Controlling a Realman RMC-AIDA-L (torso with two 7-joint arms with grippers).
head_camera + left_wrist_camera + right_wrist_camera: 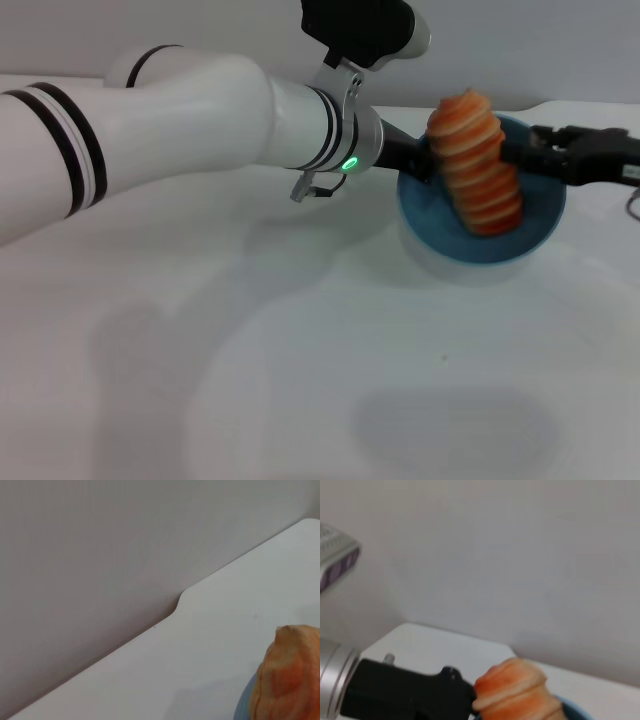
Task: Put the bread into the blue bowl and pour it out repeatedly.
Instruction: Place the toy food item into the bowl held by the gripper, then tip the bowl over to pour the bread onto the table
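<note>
Over the far table, my right gripper pinches the bread, which I should lower gently into the blue bowl that the left gripper clamps by the rim.

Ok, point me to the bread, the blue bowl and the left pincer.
bread [478,160], head view, middle of its ridged striped top.
blue bowl [530,235], head view, inner wall near the front rim.
left pincer [425,152], head view, black tip against the bread's side.
</note>
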